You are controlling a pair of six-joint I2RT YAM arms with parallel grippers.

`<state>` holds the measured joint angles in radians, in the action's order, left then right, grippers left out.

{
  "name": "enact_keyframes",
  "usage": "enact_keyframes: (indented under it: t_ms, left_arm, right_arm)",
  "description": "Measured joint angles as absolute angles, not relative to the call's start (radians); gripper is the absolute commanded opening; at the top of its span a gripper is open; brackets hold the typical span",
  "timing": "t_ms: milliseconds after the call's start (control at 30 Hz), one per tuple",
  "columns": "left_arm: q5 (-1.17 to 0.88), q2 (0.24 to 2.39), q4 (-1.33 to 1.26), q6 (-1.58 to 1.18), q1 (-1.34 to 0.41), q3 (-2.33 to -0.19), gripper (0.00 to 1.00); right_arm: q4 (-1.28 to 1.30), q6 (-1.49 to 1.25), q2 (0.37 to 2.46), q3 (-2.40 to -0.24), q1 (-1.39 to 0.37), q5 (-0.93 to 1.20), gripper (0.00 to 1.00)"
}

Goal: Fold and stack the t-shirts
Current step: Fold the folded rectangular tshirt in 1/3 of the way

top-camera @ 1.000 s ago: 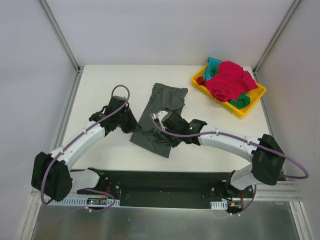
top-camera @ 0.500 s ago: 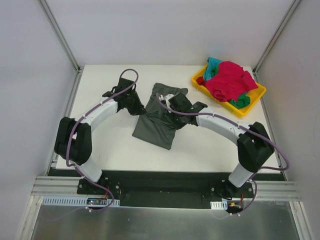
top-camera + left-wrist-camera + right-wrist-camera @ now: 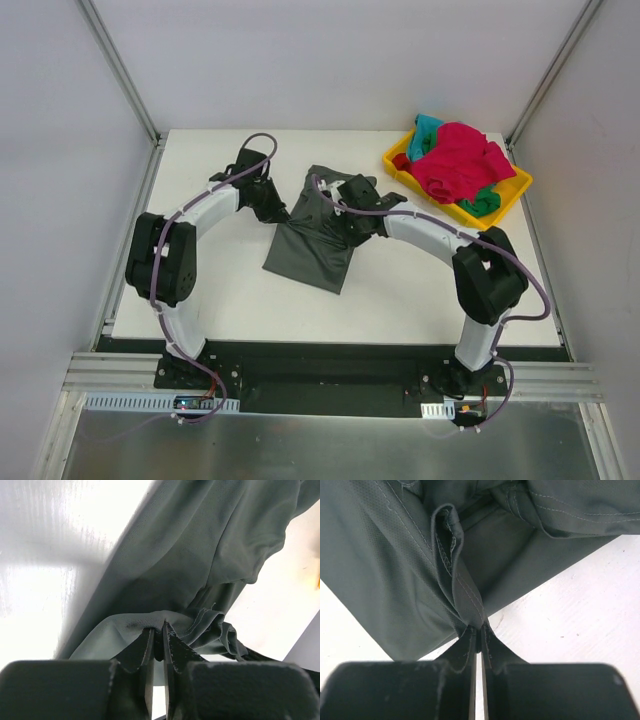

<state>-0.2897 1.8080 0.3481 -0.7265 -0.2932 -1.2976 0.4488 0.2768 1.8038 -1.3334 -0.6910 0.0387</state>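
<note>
The right gripper (image 3: 479,631), its jaws pressed together, pinches a stitched fold of a dark olive-grey t-shirt (image 3: 380,565). The cloth spreads out above the gripper. White table (image 3: 580,610) shows to the gripper's right and left.

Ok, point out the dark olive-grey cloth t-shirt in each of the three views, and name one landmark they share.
Top external: the dark olive-grey cloth t-shirt sits mid-table, between both arms.
Left wrist: the t-shirt fills the upper right, an edge pinched in the shut jaws at bottom centre.
Right wrist: the t-shirt fills the top and left, its hem running down into the shut jaws.
Shared landmark: the white table, bare beside it everywhere.
</note>
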Motion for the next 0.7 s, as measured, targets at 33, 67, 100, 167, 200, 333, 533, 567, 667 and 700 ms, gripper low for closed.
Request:
enact_keyframes:
  t_ms: [33, 67, 100, 167, 200, 333, 533, 567, 667, 700]
  left_arm:
    - [-0.292, 1.817, 0.347, -0.722, -0.293, -1.306, 0.09]
    - [-0.298, 1.830, 0.348, -0.720, -0.293, -1.318, 0.10]
    - [-0.305, 1.843, 0.346, -0.717, -0.293, -1.330, 0.12]
    - [-0.311, 1.865, 0.344, -0.713, -0.293, -1.348, 0.21]
    - [-0.311, 1.872, 0.344, -0.711, -0.293, -1.351, 0.32]
    - [-0.313, 1.897, 0.348, -0.690, -0.293, -1.367, 0.66]
    - [-0.295, 1.888, 0.358, -0.669, -0.292, -1.376, 0.99]
    - [-0.286, 1.875, 0.361, -0.667, -0.292, -1.374, 0.99]
    - [-0.264, 1.794, 0.359, -0.665, -0.292, -1.327, 0.99]
    - [-0.259, 1.762, 0.355, -0.665, -0.292, -1.303, 0.99]
  right_arm:
    - [0.448, 0.275, 1.813, -1.336, -0.689, 0.038, 0.03]
    - [0.446, 0.274, 1.820, -1.337, -0.686, 0.036, 0.03]
    - [0.446, 0.273, 1.826, -1.337, -0.684, 0.032, 0.03]
    - [0.446, 0.268, 1.836, -1.338, -0.680, 0.017, 0.06]
    - [0.446, 0.265, 1.842, -1.341, -0.678, 0.007, 0.14]
    - [0.446, 0.234, 1.864, -1.362, -0.671, -0.039, 0.62]
    - [0.453, 0.209, 1.866, -1.383, -0.665, -0.115, 0.86]
    - [0.456, 0.206, 1.863, -1.382, -0.665, -0.117, 0.93]
    - [0.443, 0.206, 1.822, -1.351, -0.668, -0.076, 0.96]
    - [0.435, 0.206, 1.803, -1.333, -0.670, -0.043, 0.96]
